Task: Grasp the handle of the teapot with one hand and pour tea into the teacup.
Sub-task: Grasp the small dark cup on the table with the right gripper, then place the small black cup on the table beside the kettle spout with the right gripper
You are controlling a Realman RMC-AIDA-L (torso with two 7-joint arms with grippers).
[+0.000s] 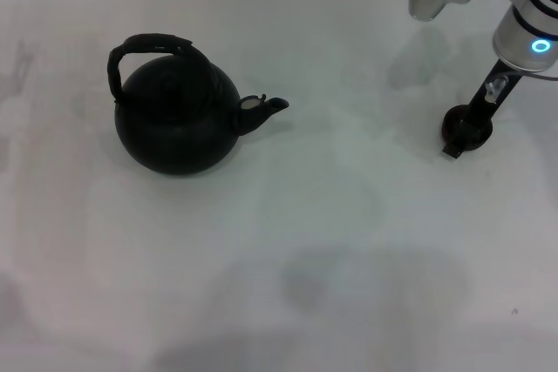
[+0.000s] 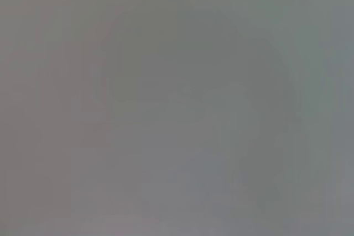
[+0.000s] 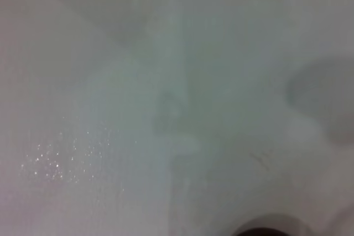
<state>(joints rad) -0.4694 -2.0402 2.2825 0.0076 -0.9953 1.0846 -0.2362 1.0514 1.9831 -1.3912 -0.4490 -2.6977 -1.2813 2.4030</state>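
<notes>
Teapot (image 1: 177,117) sits upright on the white desk (image 1: 349,241), on the robot's left side. Handle (image 1: 150,52) arches over the lid, unheld. The hoop runs roughly left-right, in line with the spout (image 1: 264,110), which points toward the robot's right.

Teacup (image 1: 465,128) is well apart from the pot, far right, off the spout end. Right gripper (image 1: 471,124) is down at the cup, dark finger over its rim; can't tell how wide the jaws are or whether they actually have the cup. Right wrist view only shows blurred desk plus a dark rim edge (image 3: 265,229), probably the cup.

Left arm isn't in the head view; left wrist view is a flat grey blur, no info.

Key relation, as I read it: the right arm is the only one visible, but it's at the cup, and the handle lies well off to its left across open desk. The pot is on the left arm's side, so left looks like the natural grasping arm, jaws closing across the hoop. The gap from spout to cup has to close before pouring.
</notes>
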